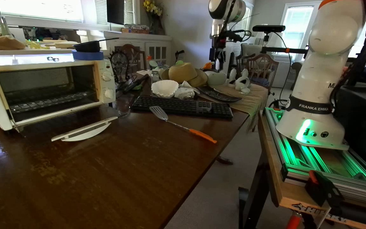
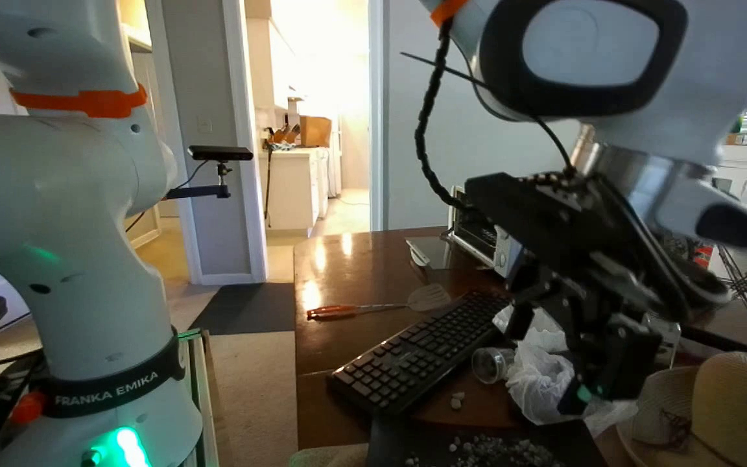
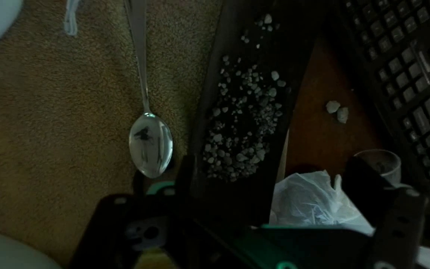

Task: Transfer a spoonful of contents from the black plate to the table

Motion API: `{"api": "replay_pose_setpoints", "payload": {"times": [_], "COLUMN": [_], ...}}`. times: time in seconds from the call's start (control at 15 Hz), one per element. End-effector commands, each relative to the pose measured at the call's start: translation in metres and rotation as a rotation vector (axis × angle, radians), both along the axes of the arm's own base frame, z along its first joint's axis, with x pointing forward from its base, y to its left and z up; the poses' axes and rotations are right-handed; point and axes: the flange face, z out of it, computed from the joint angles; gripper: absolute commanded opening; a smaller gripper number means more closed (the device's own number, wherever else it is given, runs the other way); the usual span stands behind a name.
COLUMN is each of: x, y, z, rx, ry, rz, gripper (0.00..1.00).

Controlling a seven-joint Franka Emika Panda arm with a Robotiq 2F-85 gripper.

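fingers (image 3: 370, 188) of the black two-fingered gripper (image 3: 273, 170) are spread wide! grey stones (image 3: 237, 160) are scattered across the black rectangular plate (image 3: 293, 45); the silver metal spoon (image 3: 150, 145) is laid beside it on tan fuzzy cloth (image 3: 88, 112); two grey pebbles (image 3: 333, 107) are seen on the brown wooden table (image 3: 314, 145).

In the wrist view, the plate (image 3: 293, 41) is seen below the pincer (image 3: 271, 173), and pebbles (image 3: 241, 156) are spread on it. To the pincer's left, beside the plate, a spoon (image 3: 151, 145) is laid on a cloth (image 3: 77, 123). Ahead of the pincer and toward its right, two stones (image 3: 333, 107) are placed on the table (image 3: 323, 145), between plate and keyboard (image 3: 405, 82). At its right, a bag (image 3: 310, 196) and a cup (image 3: 389, 166) are partly covered by it. In an exterior view, a spatula (image 2: 383, 306) is laid left of the pincer, beyond the keyboard; an oven (image 2: 475, 232) is placed farther behind, a hat (image 2: 740, 408) at the pincer's right.
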Motion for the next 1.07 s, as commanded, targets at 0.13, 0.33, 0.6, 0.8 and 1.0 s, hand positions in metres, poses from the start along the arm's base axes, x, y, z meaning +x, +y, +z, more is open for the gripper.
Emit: {"api": "replay_pose_setpoints", "payload": {"times": [0.13, 0.33, 0.6, 0.8, 1.0], "x": [-0.045, -0.075, -0.099, -0.096, -0.095], "y": [0.077, 0.098, 0.115, 0.109, 0.107], "z": [0.048, 0.045, 0.076, 0.105, 0.107], "rx": [-0.311, -0.464, -0.474, -0.445, -0.471], "ry": [-0.035, 0.013, -0.017, -0.106, -0.105], "rz": [-0.032, -0.107, -0.153, -0.122, -0.134], "gripper": [1.00, 1.00, 1.00, 1.00, 1.00]}}
